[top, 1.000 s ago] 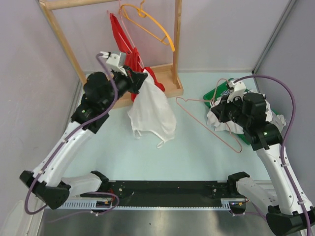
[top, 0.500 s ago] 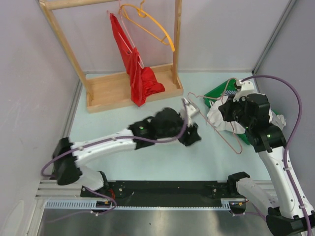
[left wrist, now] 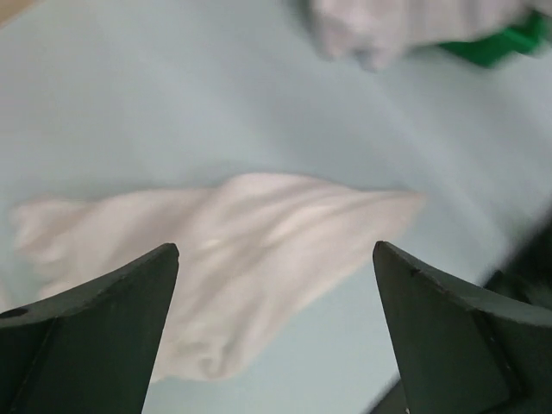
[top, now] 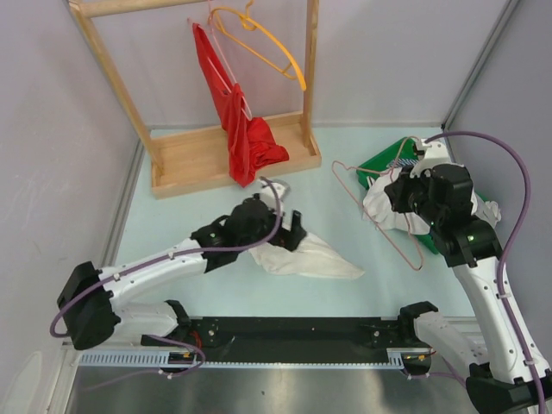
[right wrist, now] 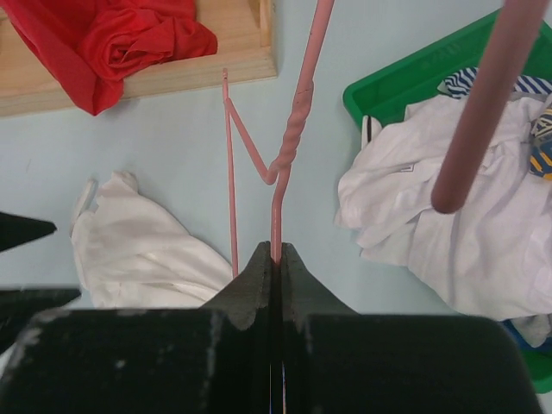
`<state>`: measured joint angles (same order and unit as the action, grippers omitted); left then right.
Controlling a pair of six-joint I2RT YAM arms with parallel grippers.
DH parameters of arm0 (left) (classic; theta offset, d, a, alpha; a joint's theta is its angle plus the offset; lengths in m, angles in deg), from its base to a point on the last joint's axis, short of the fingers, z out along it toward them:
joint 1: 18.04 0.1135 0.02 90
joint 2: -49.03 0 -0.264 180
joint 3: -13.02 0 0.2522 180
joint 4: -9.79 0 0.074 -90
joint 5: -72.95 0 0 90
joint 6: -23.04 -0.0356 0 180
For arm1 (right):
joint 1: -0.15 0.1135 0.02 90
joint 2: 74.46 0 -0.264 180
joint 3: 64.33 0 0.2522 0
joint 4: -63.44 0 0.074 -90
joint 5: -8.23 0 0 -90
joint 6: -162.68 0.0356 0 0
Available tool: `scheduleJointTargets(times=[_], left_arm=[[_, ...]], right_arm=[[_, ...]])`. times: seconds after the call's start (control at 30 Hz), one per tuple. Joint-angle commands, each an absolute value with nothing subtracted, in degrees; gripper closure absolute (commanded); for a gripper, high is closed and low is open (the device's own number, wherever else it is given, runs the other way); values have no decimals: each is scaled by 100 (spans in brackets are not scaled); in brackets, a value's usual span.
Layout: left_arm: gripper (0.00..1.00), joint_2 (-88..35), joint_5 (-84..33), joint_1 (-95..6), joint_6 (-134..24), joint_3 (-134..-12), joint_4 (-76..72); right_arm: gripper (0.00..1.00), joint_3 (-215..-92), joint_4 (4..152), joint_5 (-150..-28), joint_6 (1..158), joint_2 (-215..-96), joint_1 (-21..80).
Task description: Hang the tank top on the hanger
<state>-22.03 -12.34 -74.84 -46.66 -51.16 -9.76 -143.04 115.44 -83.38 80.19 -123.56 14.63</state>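
Top (top: 315, 259) crumpled on tabletop (top: 379, 289), mid-front.
L pincer (left wrist: 276, 250) spread wide just above it, holding nothing; R pincer (right wrist: 274, 255) pinching hanger (right wrist: 293, 142) wire, beside green bin (top: 377, 161).

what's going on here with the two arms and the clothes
The left gripper hangs open over the tank top, which lies crumpled on the table with nothing holding it. The right gripper is shut on the pink hanger, holding it up near the green bin of white clothes. The top is not on the hanger yet.
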Motion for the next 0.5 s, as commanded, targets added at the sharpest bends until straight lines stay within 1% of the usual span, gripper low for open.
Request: scheduleJointTargets(times=[0.0, 0.07, 0.17, 0.2, 0.27, 0.37, 0.47], left_arm=[[1, -2137, -562, -6561, -4007, -4092, -1101], [1, -2023, -614, -6042, -3945, -3705, -820], [7, -1908, -676, -5523, -3927, -3441, -469], [12, -1908, -711, -5426, -3936, -3423, -424], [18, -1987, -616, -5189, -3971, -3432, -169], [21, -2258, -711, -4855, -4058, -3519, -20], [26, -2592, -834, -4626, -4164, -3616, 182]], right_arm=[[100, -14287, 11166, -8599, 8129, -12420, 1439], [100, -14261, 11122, -8625, 8138, -12429, 1439], [100, -14225, 11087, -8687, 8138, -12429, 1439], [100, -14208, 11060, -8713, 8138, -12429, 1439], [100, -14181, 11051, -8757, 8147, -12438, 1439], [100, -14173, 11025, -8810, 8156, -12447, 1439], [100, -14155, 11025, -8802, 8129, -12447, 1439]])
